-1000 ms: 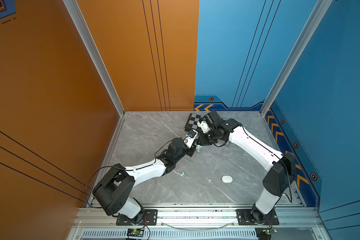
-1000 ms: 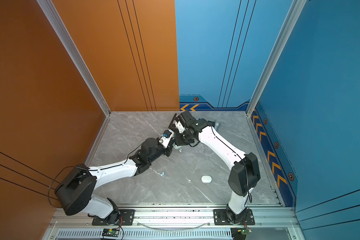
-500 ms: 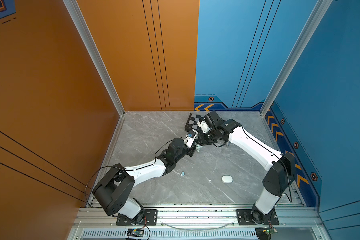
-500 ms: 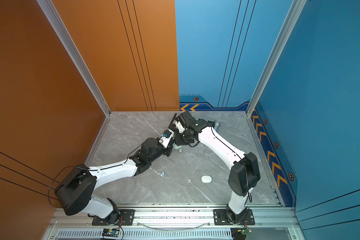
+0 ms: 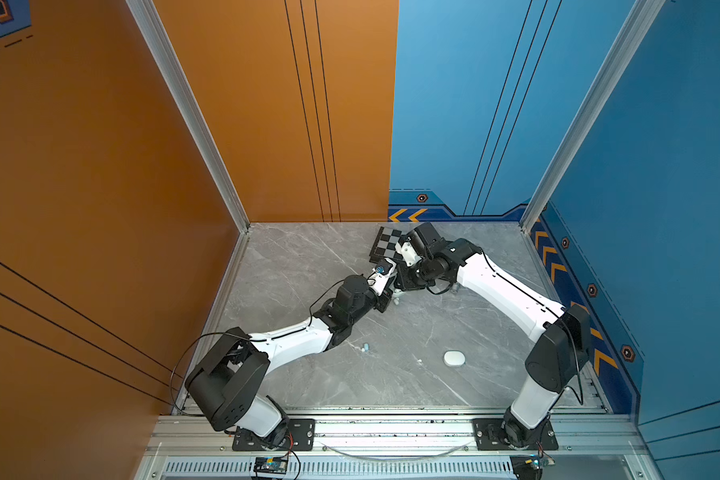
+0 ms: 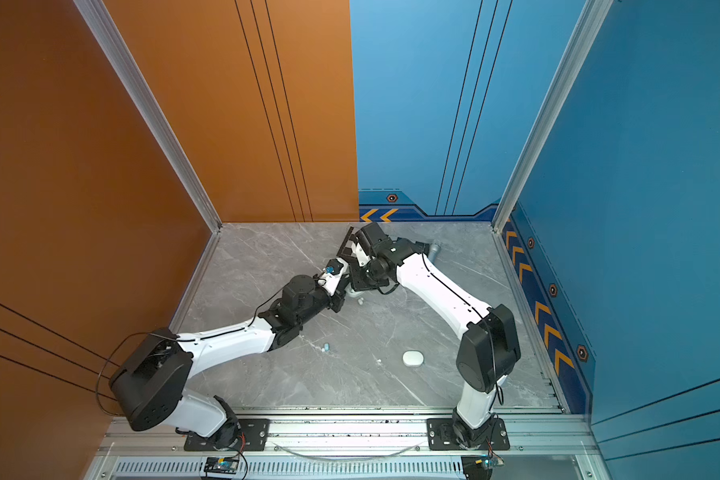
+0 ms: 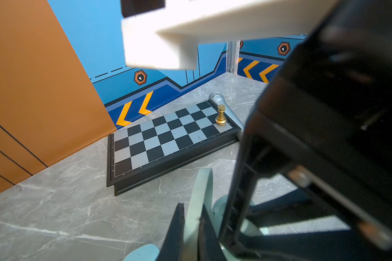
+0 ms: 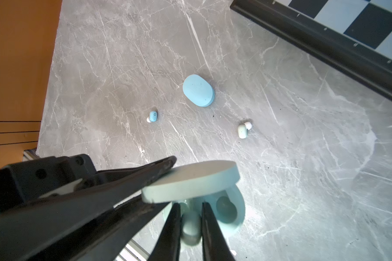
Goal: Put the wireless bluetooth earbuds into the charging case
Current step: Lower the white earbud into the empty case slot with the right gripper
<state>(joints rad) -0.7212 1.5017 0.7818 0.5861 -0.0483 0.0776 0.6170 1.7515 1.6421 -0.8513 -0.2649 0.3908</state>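
Moved hardly at all since a second ago; same meeting pose. In both top views: left hand and right hand tip to tip over the surface, grips hidden; white case and loose buds lying well apart from them. From the left wrist: clamped on the raised lid, chessboard beyond, sockets unseen. From the right wrist alone: pinched shut on a pale earbud at a socket of the open charging case. Lower straight, seat fully, only then let go; keep the lid pinned back.
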